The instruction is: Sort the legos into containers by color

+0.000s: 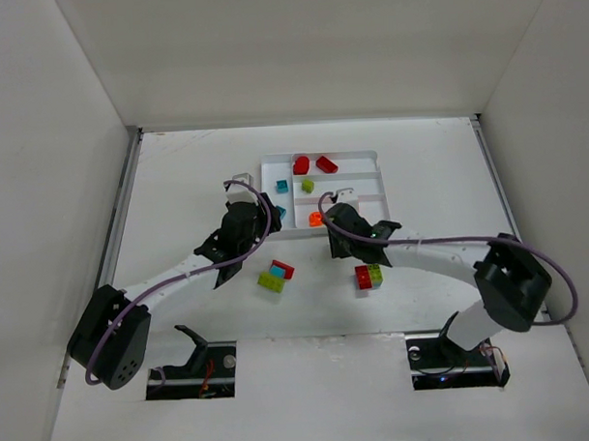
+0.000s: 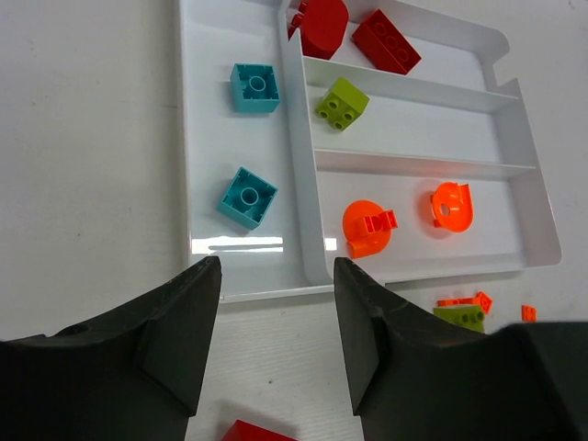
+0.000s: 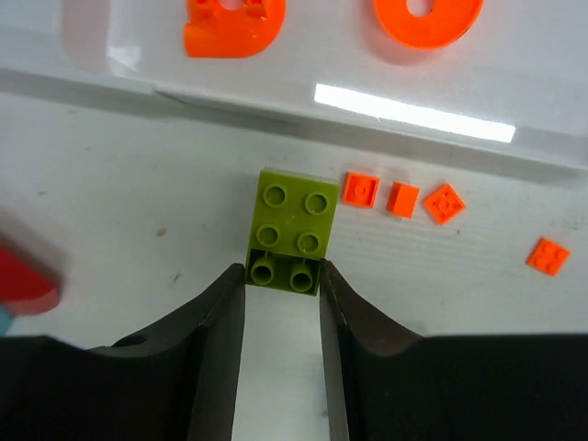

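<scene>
The white tray (image 1: 365,158) holds two red legos (image 2: 322,26), a lime one (image 2: 342,103), two teal ones (image 2: 247,197) and two round orange ones (image 2: 367,228), each colour in its own section. In the right wrist view a lime green lego (image 3: 292,234) is held above the table just outside the tray wall (image 3: 413,138). My right gripper (image 3: 283,276) is shut on its near end, both fingertips touching its sides. My left gripper (image 2: 276,276) stands open over the table at the tray's front edge, nothing between its fingers.
Several tiny orange pieces (image 3: 401,198) lie beside the lime lego. On the table nearer the arms sit a lime, teal and red group (image 1: 275,276) and a red and lime pair (image 1: 369,276). A red brick (image 2: 257,432) lies just below my left fingers.
</scene>
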`<state>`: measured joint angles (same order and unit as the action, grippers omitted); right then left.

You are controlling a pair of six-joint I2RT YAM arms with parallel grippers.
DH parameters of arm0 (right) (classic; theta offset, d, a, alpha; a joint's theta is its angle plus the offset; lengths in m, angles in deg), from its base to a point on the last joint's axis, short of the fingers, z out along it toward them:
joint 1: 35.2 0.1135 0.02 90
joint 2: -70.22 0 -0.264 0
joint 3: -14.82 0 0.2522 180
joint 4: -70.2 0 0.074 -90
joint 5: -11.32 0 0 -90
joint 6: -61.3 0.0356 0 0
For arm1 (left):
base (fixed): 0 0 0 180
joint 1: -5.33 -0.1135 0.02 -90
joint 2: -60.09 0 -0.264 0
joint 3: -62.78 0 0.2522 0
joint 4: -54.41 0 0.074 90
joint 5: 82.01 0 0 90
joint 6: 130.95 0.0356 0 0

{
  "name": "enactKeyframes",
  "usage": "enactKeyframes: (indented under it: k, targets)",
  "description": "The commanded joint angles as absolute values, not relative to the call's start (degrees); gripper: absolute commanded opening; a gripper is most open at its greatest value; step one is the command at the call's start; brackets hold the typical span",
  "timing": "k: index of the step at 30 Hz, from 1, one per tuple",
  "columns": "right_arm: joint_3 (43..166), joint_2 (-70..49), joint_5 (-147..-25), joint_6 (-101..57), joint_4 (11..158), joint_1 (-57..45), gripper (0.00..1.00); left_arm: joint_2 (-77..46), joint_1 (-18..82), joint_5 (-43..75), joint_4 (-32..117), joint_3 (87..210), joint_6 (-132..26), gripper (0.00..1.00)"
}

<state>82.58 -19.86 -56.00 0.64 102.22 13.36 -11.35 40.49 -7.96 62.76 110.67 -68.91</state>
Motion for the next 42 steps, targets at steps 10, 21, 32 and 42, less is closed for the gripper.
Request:
enactKeyframes:
  k: [10,21,32,42]
  targets:
    - [92.5,-19.5,-62.4,-3.3,94.3,7.0,0.24,-10.3,40.4,-7.7,66.0,109.9,-69.2,0.49]
    - [108.3,-38.8,-66.4,-3.1,88.9,-3.3,0.27,-10.7,40.9,-7.7,66.0,110.1,-69.2,0.49]
    - [104.7,-36.3,-66.9,-0.6,84.9,-3.3,0.6,-11.4,41.1,-7.7,66.4,110.2,-69.2,0.49]
    - [69.2,-5.2,-50.7,5.6,85.6,6.1,0.39,-10.9,41.7,-6.7,66.3,110.5,-69.9,0.49]
